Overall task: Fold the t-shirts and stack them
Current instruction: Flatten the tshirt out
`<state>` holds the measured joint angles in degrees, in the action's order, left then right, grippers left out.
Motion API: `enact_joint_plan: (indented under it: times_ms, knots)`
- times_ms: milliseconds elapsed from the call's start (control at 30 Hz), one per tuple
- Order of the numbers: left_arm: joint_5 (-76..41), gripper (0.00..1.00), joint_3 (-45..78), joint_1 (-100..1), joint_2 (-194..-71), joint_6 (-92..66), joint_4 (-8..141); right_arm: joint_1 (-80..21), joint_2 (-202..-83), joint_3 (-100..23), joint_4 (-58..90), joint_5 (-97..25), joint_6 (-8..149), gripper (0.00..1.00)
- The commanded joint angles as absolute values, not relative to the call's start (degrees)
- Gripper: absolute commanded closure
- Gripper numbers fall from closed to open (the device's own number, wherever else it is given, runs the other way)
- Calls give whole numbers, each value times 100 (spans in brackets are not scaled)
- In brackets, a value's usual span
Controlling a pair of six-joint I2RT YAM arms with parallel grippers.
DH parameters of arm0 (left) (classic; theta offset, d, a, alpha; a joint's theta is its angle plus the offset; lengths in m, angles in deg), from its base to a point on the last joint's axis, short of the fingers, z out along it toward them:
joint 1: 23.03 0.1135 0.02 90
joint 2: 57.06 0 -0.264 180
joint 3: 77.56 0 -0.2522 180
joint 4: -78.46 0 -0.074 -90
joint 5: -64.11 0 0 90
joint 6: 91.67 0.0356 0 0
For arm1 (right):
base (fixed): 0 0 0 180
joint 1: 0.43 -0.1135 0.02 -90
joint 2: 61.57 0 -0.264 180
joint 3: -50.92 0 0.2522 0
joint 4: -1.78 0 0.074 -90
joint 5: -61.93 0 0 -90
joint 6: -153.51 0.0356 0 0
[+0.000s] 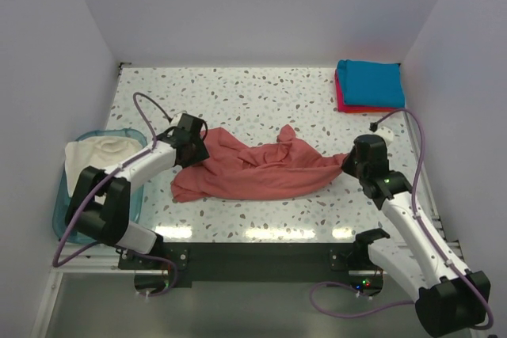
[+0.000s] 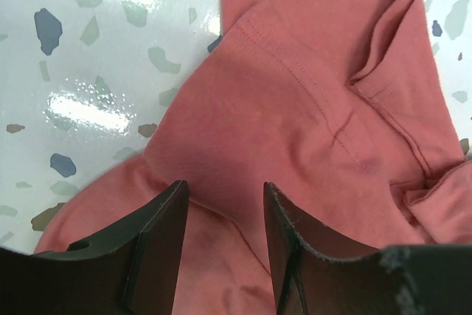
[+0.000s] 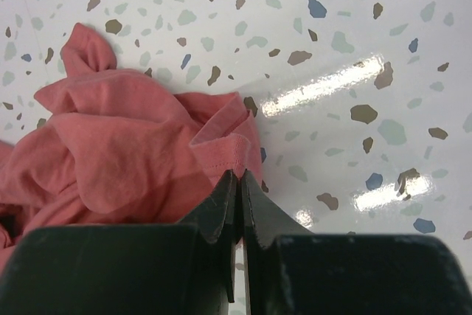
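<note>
Right gripper clamped on the hem of the brick-red t-shirt, crumpled and unfolded mid-desk, left gripper jaws apart over its left end; teal t-shirt folded atop pinkish-red t-shirt, far right corner; cream-white t-shirt unfolded in bin, left edge.

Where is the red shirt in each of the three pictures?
Top view: the red shirt lies crumpled in the middle.
Left wrist view: the shirt fills the right and bottom, under the open left gripper.
Right wrist view: the shirt sits on the left; the right gripper pinches its hem.
Shared landmark: the speckled table.
</note>
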<state>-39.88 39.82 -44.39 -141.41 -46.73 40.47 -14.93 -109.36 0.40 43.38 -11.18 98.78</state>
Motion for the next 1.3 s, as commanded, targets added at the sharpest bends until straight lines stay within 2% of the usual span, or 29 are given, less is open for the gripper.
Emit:
enact_joint_plan:
  times_ms: [0,233,333,433,467,633,800,967,1000,1033,1067,1100,1167,1200,1267]
  knots:
    - [-4065,50,3805,-4412,-14143,-5001,4000,-1467,-11026,-125,4165,-1181,9788,100]
    - [-3951,51,3806,-4412,-14406,-5054,4175,-1458,-11280,-46,3928,-1313,9805,100]
    - [-3872,65,3674,-4395,-14626,-5028,4272,-1458,-11421,-116,3840,-1330,9805,100]
    - [-3845,97,3376,-4299,-14627,-4984,4194,-1467,-11544,-291,3796,-1392,9805,100]
    - [-3871,100,3262,-4272,-14592,-4966,4141,-1467,-11571,-353,3778,-1392,9805,100]
    - [-4118,100,2023,-3948,-14337,-4633,3711,-1449,-11992,-1282,3691,-1339,9805,100]
    - [-3723,100,680,-3561,-14546,-4158,3937,-1098,-13430,-2663,3419,-1874,9894,100]
    - [-2934,100,-806,-2840,-15424,-3859,4641,-949,-15339,-5192,3058,-2050,9665,100]
    - [-2766,100,-1609,-2752,-15653,-3832,4711,-852,-15916,-5632,3049,-2295,9639,100]
    - [-2625,100,-2105,-2577,-16107,-3841,4660,-825,-16130,-6471,3066,-2375,9604,100]
    - [-2310,100,-3145,-2506,-16347,-3893,4581,-790,-16367,-6932,3153,-2428,9542,100]
    - [-2159,100,-3669,-2435,-16750,-3902,4467,-764,-16535,-7389,3267,-2351,9368,100]
    - [-1826,100,-4888,-2312,-17051,-3920,4562,-737,-16914,-8594,3505,-2228,9191,100]
    - [-1737,100,-5131,-2303,-17148,-3929,4667,-711,-17063,-9190,3610,-2149,9077,100]
    - [-1483,100,-5030,-2040,-17010,-4042,5270,-641,-17090,-9528,3585,-2113,8980,100]
